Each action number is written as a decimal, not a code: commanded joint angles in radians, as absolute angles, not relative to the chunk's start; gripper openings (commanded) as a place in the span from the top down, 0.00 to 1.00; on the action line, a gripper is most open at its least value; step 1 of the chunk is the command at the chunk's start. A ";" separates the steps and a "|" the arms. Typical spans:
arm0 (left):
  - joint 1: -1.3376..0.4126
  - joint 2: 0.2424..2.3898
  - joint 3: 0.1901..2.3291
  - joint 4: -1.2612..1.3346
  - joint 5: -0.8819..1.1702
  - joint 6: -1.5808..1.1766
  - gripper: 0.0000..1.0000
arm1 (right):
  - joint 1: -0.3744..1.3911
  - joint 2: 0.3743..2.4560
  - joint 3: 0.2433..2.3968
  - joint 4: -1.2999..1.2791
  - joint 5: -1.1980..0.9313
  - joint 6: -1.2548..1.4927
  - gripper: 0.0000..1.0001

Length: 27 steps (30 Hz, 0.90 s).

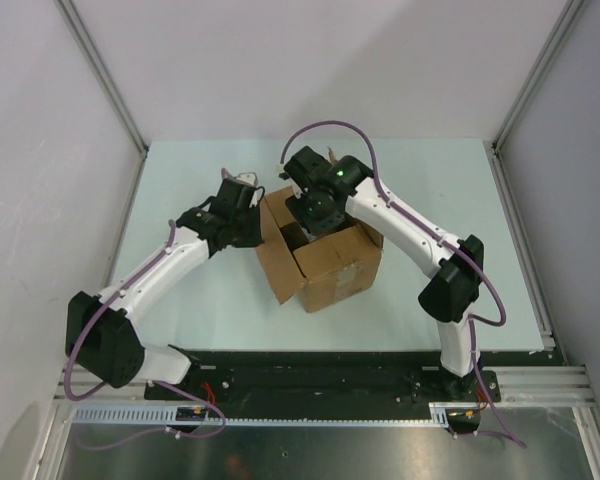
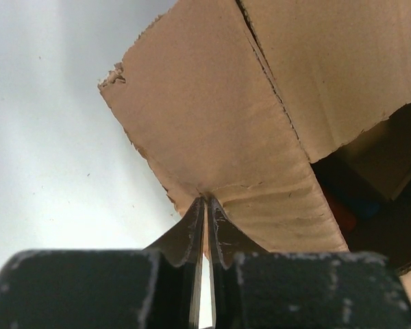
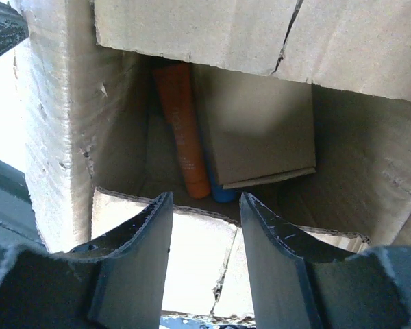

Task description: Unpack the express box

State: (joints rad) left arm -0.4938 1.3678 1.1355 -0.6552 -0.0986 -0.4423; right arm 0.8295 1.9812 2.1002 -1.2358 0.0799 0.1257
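Note:
The express box (image 1: 340,265), a brown cardboard carton, stands at the table's middle with its top open. My left gripper (image 1: 252,218) is at its left side. In the left wrist view the left gripper (image 2: 207,200) is shut on the edge of a torn cardboard flap (image 2: 212,116) that is folded outward. My right gripper (image 1: 315,215) hangs over the opening, and the right wrist view shows it (image 3: 205,202) open with nothing between its fingers. Below it, inside the express box (image 3: 55,137), lie an orange tube (image 3: 181,130), a blue item (image 3: 222,194) and a small cardboard packet (image 3: 260,130).
The pale table (image 1: 200,290) is framed by white walls and metal posts (image 1: 105,80) at the back corners. A black base rail (image 1: 310,375) runs along the near edge. The near flap (image 3: 192,253) lies under my right fingers.

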 commanded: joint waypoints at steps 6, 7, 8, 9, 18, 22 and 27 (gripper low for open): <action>-0.482 1.397 1.181 -0.627 -0.067 -0.434 0.91 | 0.807 1.918 2.060 -1.324 0.023 0.143 0.50; -0.480 1.402 1.184 -0.627 -0.069 -0.434 0.91 | 0.807 1.905 2.042 -1.328 0.014 0.144 0.50; -0.479 1.405 1.186 -0.627 -0.071 -0.434 0.91 | 0.807 1.893 2.033 -1.330 0.009 0.143 0.51; -0.477 1.405 1.186 -0.627 -0.072 -0.442 0.91 | 0.805 1.869 2.025 -1.333 0.009 0.144 0.50; -0.474 1.425 1.221 -0.627 -0.051 -0.428 0.91 | 0.788 1.795 1.882 -1.111 0.083 0.186 0.53; -0.474 1.411 1.250 -0.627 -0.071 -0.411 0.90 | 0.792 1.767 1.740 -0.902 0.069 0.196 0.55; -0.474 1.373 1.324 -0.605 -0.031 -0.359 0.84 | 0.790 1.753 1.685 -0.865 0.093 0.216 0.61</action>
